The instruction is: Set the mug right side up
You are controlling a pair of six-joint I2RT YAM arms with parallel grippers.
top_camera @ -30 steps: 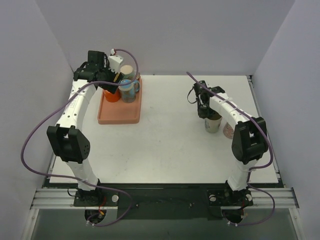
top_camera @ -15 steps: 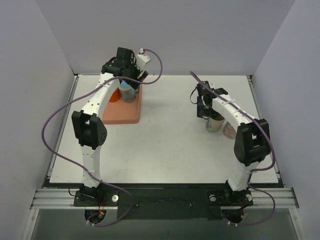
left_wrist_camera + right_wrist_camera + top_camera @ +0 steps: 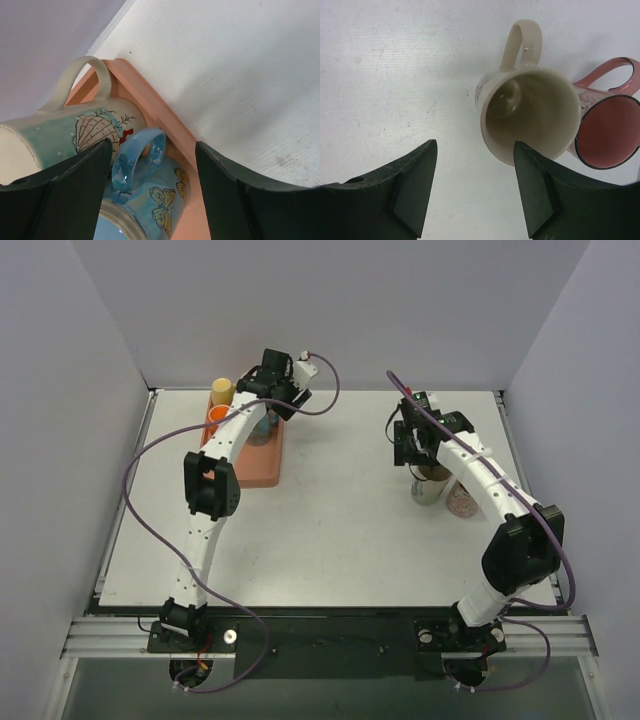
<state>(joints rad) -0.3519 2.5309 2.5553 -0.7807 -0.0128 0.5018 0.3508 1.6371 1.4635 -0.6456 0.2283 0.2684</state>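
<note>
A cream mug stands mouth-up on the white table, also visible from above as the cream mug. My right gripper hovers open just above and to the left of it, nothing between the fingers; from above the right gripper is behind the mug. My left gripper is open over the salmon tray, its fingers either side of a blue butterfly mug without touching it. A ringed flat end of that mug faces the camera. A teal shell mug sits beside it.
A pink mug stands mouth-up against the cream one, on its right. The tray lies at the back left, with an orange cup and a tan cup at its far end. The back wall is close behind both grippers.
My right gripper has opened off the cream mug and risen a little. The left arm has swung rightward along the back of the tray to the blue mug.
</note>
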